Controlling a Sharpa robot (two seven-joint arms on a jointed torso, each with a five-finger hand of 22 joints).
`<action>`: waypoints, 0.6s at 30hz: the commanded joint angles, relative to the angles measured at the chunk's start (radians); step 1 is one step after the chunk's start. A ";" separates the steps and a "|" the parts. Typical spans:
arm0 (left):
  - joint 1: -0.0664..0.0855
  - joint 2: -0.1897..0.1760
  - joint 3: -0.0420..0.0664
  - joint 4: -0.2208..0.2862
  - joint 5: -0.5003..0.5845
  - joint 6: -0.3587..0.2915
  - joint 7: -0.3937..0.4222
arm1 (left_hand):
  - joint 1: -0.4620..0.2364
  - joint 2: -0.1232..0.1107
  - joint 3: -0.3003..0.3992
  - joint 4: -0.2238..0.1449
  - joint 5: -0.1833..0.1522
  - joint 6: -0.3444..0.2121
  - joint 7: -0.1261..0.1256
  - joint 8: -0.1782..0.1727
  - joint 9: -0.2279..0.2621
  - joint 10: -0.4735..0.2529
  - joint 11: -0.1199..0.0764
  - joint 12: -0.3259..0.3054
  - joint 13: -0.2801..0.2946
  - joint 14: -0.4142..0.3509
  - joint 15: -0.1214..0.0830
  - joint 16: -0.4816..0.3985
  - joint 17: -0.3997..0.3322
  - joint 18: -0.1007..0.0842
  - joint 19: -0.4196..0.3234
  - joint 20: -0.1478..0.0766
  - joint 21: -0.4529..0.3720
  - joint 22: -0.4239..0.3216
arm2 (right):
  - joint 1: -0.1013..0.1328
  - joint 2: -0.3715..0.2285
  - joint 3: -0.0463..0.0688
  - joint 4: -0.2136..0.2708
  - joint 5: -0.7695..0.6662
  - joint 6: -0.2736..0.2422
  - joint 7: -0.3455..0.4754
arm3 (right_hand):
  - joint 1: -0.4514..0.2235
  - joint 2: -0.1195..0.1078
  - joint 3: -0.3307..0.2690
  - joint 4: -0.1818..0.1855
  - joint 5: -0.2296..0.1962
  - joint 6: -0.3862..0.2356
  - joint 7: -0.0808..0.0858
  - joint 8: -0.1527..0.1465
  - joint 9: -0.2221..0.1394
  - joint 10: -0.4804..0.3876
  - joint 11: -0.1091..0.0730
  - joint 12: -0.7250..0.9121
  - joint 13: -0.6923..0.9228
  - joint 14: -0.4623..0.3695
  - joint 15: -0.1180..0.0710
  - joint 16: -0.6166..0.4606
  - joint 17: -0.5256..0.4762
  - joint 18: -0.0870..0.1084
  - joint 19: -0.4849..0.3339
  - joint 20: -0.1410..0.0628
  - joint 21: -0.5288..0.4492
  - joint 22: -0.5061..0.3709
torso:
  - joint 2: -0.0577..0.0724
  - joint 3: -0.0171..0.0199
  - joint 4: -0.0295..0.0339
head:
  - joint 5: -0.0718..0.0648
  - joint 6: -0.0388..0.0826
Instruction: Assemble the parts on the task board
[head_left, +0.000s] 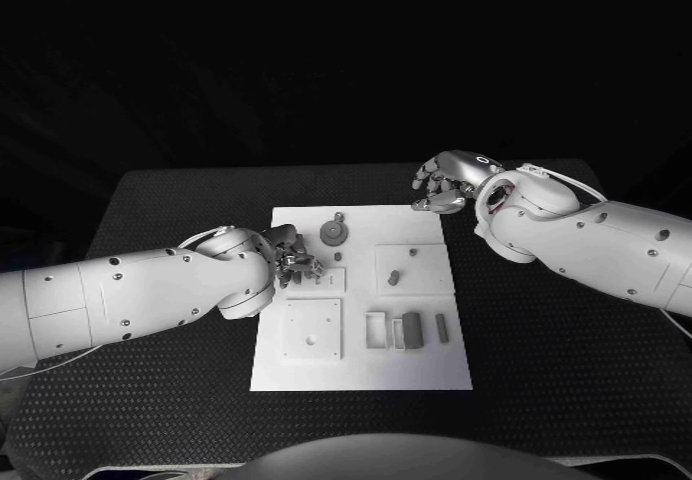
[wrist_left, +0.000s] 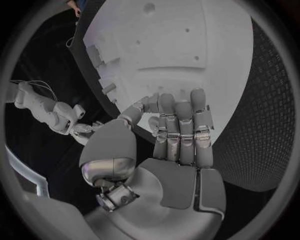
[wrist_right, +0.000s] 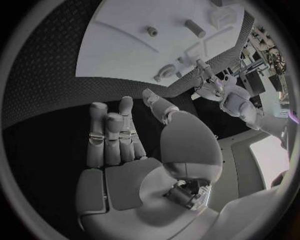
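The white task board (head_left: 361, 372) lies in the middle of the table. A round grey part (head_left: 333, 234) sits near its far edge, a small peg (head_left: 411, 252) stands on a raised square, and grey blocks (head_left: 411, 330) lie beside a small tray. My left hand (head_left: 293, 252) hovers over the board's left side by a small plate with pegs (head_left: 317, 280). In the left wrist view that left hand (wrist_left: 178, 135) has straight fingers, the thumb bent in beside them, and a small part between thumb and fingertip. My right hand (head_left: 450, 180) is above the table past the board's far right corner, loosely curled and empty (wrist_right: 125, 140).
A square plate with a hole (head_left: 312, 330) sits at the board's near left. The black table (head_left: 159, 300) runs wide on both sides of the board. The right wrist view shows the board (wrist_right: 119, 45) with a peg (wrist_right: 152, 31) and a short cylinder (wrist_right: 195, 28).
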 joint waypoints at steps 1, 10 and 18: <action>-0.009 0.000 0.000 0.007 -0.023 -0.071 -0.001 | 0.054 0.058 0.027 -0.030 -0.003 0.008 -0.001 0.004 0.001 0.001 -0.006 0.003 -0.001 0.005 0.000 0.005 -0.002 0.012 0.006 0.002 -0.003 0.002 | -0.001 -0.001 0.000 0.002 -0.003 0.014 0.004 | -0.007 0.006 0.000 0.004 0.003 0.003 0.007 -0.006 -0.001 -0.006 0.002 0.005 -0.002 -0.005 -0.002 -0.007 0.001 0.044 0.001 -0.009 -0.003 0.016 | 0.000 -0.0005 0.0023 | 0.000 -0.001; -0.026 0.004 0.000 -0.004 0.001 -0.086 -0.005 | 0.053 0.058 0.027 -0.029 -0.005 0.009 -0.001 0.004 0.000 0.002 -0.007 0.003 -0.002 0.006 0.000 0.005 -0.003 0.012 0.007 0.002 -0.003 0.002 | -0.001 -0.003 0.000 0.002 -0.003 0.014 0.004 | -0.008 0.007 0.000 0.005 0.003 0.003 0.007 -0.006 -0.001 -0.006 0.002 0.005 -0.002 -0.005 -0.002 -0.007 0.001 0.044 0.001 -0.009 -0.003 0.016 | 0.000 -0.0014 0.0006 | 0.002 -0.001; -0.028 0.008 0.000 -0.011 0.015 -0.077 -0.003 | 0.051 0.055 0.030 -0.026 -0.021 0.008 0.000 0.001 -0.003 0.002 -0.006 0.001 -0.006 0.006 0.000 0.004 -0.009 0.011 0.007 0.002 -0.006 0.002 | -0.001 -0.002 0.000 0.002 -0.003 0.014 0.004 | -0.008 0.007 0.000 0.006 0.003 0.003 0.007 -0.006 -0.001 -0.006 0.002 0.005 -0.002 -0.005 -0.002 -0.007 0.001 0.044 0.001 -0.009 -0.003 0.016 | 0.000 -0.0010 0.0005 | 0.001 -0.004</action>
